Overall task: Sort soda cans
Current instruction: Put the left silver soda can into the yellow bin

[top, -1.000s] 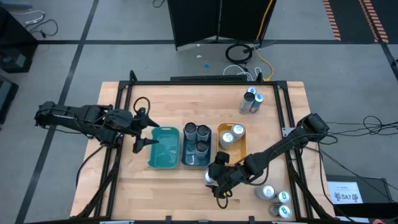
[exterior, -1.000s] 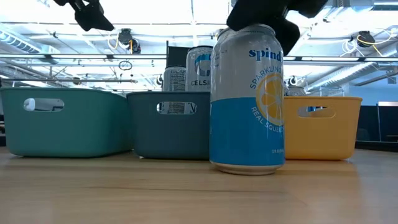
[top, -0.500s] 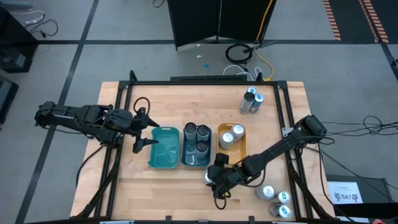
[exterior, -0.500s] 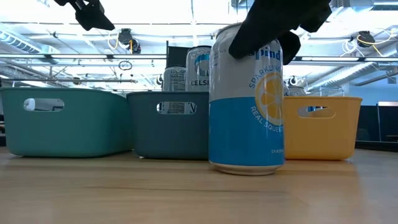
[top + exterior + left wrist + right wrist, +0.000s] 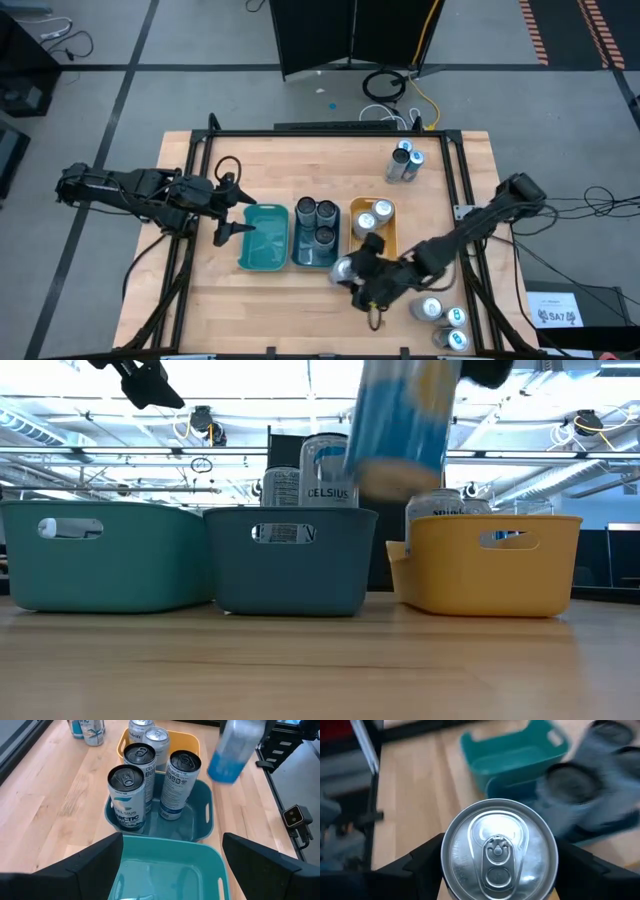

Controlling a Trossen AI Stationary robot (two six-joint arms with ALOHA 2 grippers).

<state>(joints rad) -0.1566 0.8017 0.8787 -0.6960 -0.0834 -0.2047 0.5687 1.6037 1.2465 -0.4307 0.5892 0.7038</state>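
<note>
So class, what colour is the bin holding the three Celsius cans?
Dark blue-teal bin, between the lighter teal and yellow ones; the left wrist view shows it best.

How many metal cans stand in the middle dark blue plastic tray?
3: two side by side at the far end of the tray, far-left can, far-right can; third can nearer the front. None seem hidden.

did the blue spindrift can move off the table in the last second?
Yes. The blue can, gripped by the right claw, now hangs above the yellow bin's rim.
</note>
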